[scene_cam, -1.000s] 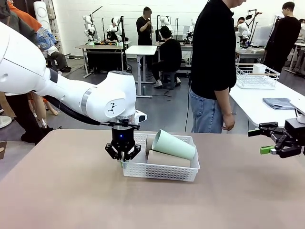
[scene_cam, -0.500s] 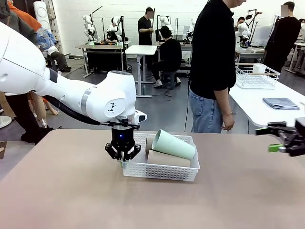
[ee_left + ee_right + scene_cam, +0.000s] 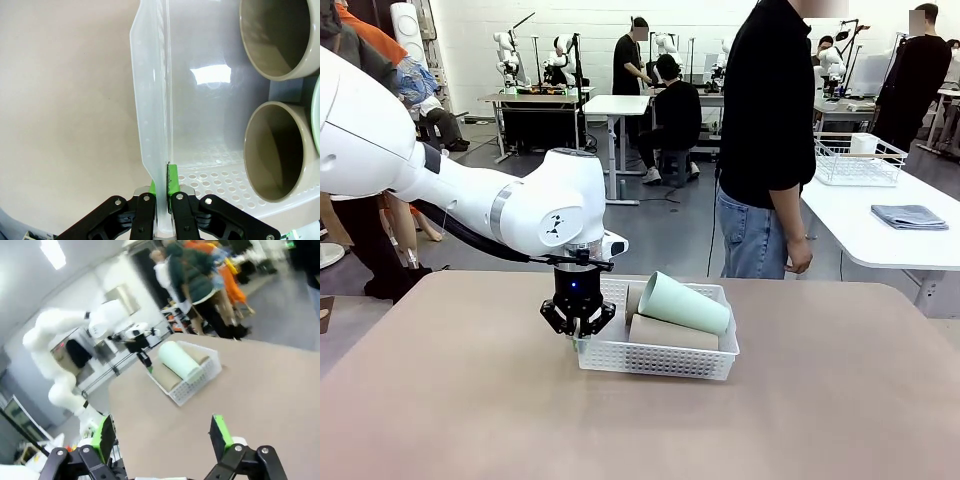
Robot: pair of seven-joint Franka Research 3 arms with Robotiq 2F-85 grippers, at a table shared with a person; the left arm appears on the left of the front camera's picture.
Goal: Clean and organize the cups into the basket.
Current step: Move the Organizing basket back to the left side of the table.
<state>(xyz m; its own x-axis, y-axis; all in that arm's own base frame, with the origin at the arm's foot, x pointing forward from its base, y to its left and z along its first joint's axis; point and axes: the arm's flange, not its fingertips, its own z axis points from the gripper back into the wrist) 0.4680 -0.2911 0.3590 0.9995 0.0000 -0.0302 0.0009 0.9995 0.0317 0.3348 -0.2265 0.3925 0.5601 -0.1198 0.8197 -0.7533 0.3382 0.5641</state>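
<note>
Front view, left to right: the left gripper [image 3: 578,338] stands vertical over the near-left corner of the basket [image 3: 660,359], its fingers pinched on the rim. In the left wrist view the green pads [image 3: 172,179] clamp the thin white rim wall between them, with the basket interior lying to the right of the fingers. The basket's long axis runs left-right across the table [image 3: 470,400]. Inside it lie the cups, on their sides: two tan cups [image 3: 672,333] below and the mint cup [image 3: 684,303] resting on top, mouth toward the left gripper. Any pull or slide of the basket is judged to act from this left corner. The right gripper [image 3: 162,437], seen in the right wrist view, has its fingers spread wide, holds nothing, and sits well apart from the basket. The left arm is therefore the nearer one.
</note>
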